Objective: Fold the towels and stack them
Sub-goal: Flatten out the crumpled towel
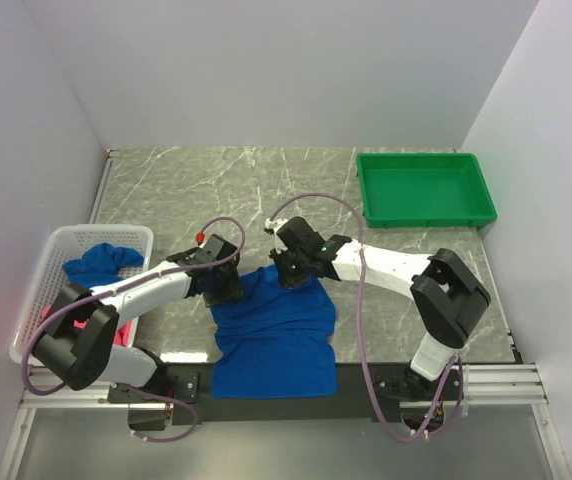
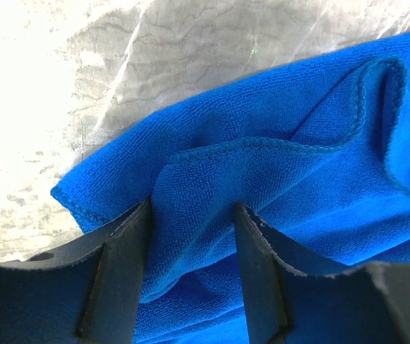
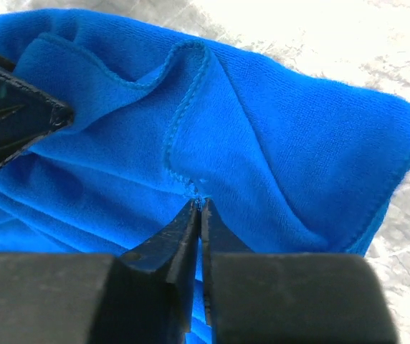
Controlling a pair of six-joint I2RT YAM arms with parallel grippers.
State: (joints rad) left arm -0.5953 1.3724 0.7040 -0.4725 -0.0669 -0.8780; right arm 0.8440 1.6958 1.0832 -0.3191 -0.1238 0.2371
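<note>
Early stage: the right gripper [image 3: 199, 203] clamps the blue towel [image 1: 271, 345], the left gripper [image 2: 192, 208] stands apart over it, and the basket towels await folding.

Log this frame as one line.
left gripper: open, straddling blue towel fold | right gripper: shut on its hem | white basket: blue and red towels inside | green tray: no towels
</note>
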